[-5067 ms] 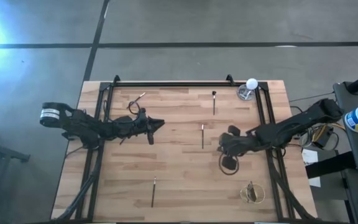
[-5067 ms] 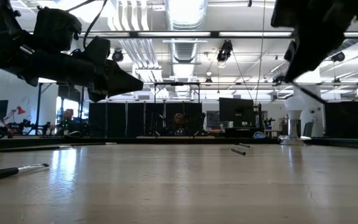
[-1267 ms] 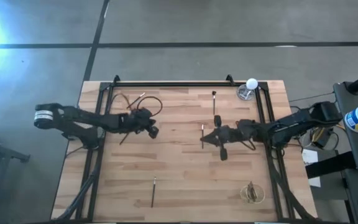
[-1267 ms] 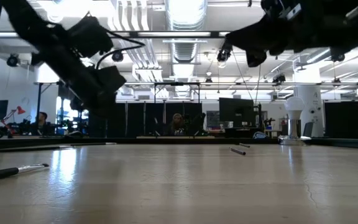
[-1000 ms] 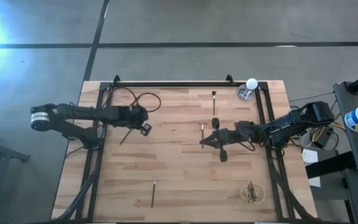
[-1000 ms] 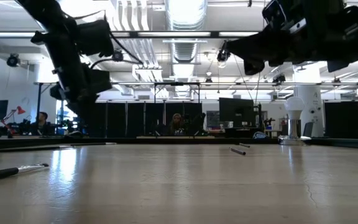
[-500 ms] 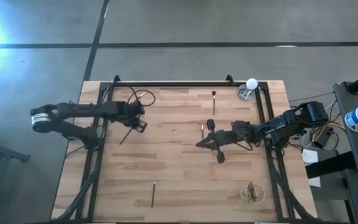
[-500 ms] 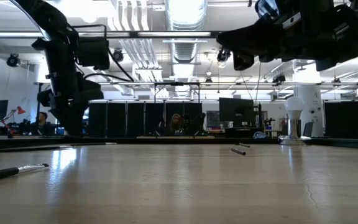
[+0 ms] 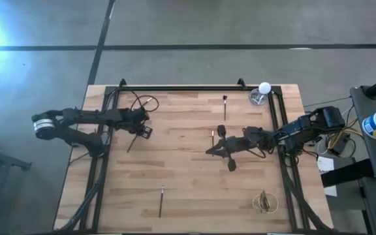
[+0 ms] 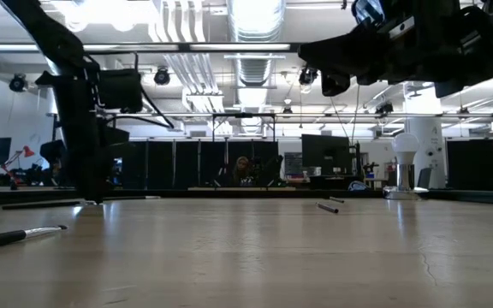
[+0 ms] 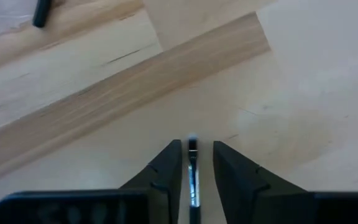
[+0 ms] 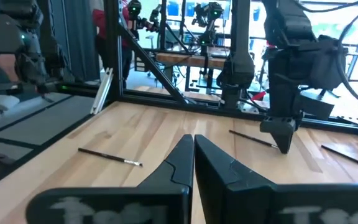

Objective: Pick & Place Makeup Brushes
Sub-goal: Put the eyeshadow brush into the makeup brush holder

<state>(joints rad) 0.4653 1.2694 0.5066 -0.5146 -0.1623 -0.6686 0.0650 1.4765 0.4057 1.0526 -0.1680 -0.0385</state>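
Several makeup brushes lie flat on the wooden table [image 9: 188, 196]: one [image 9: 130, 146] at the left, one [image 9: 224, 108] at the far middle, one [image 9: 213, 137] by the centre, one [image 9: 161, 200] near the front. My left gripper [image 9: 141, 132] points steeply down over the left brush and is open. In the left wrist view its fingers [image 11: 169, 165] stand on either side of that brush [image 11: 192, 177], with a gap on each side. My right gripper [image 9: 209, 151] hangs level above the table's middle, shut [image 12: 193, 146] and holding nothing.
A black cable loop [image 9: 142, 103] lies just beyond my left gripper. A white bulb on a metal dish [image 9: 261, 94] stands at the far right, and a wire object [image 9: 264, 202] at the near right. Black frame rails [image 9: 175, 87] edge the table.
My left gripper has swung toward the table's left edge and gone down until its fingertips are just above the table, over the left brush. The brushes have not moved.
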